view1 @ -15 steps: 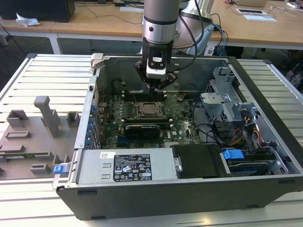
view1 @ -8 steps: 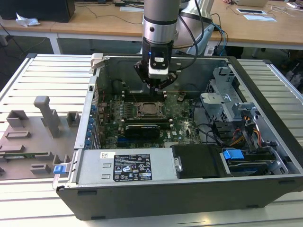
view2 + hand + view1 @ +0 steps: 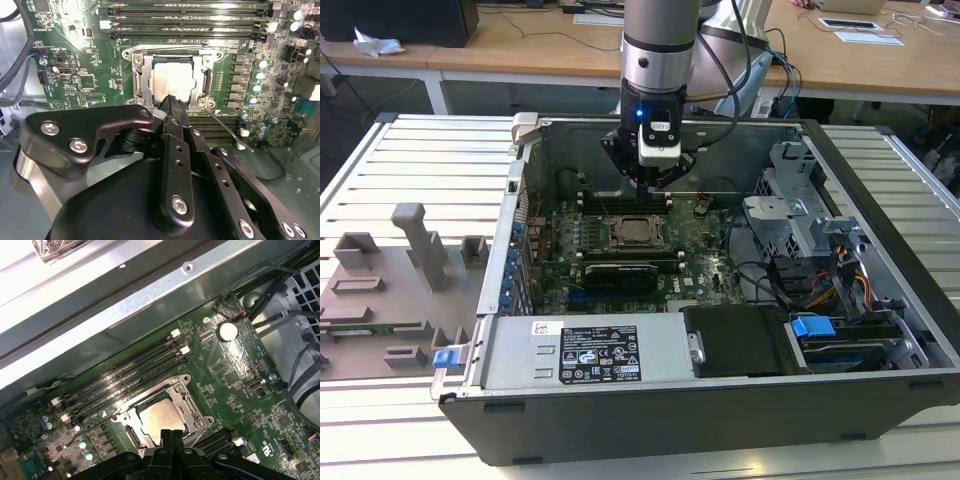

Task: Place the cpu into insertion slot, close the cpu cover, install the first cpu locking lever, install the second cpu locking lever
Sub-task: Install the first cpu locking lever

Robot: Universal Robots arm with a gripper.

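**Working the locking levers at the socket**

Status: the cpu [image 3: 172, 80] sits flat in the insertion slot [image 3: 220, 54]. The cpu cover [image 3: 143, 75] lies down around it, with the chip top showing through the window. One thin wire lever [image 3: 225, 129] angles out from the socket corner over the green motherboard [image 3: 85, 80]. I judge it unlatched, so lever work is the step in hand.

Technique note: push on the lever's bare shaft, sweep it down and inward under its hook, and keep force off the chip top and the nearby memory slots [image 3: 190, 22].

Pincer [image 3: 172, 101]: fingers pressed together, nothing between them. The tip is in the air above the socket. It does not touch the cover.
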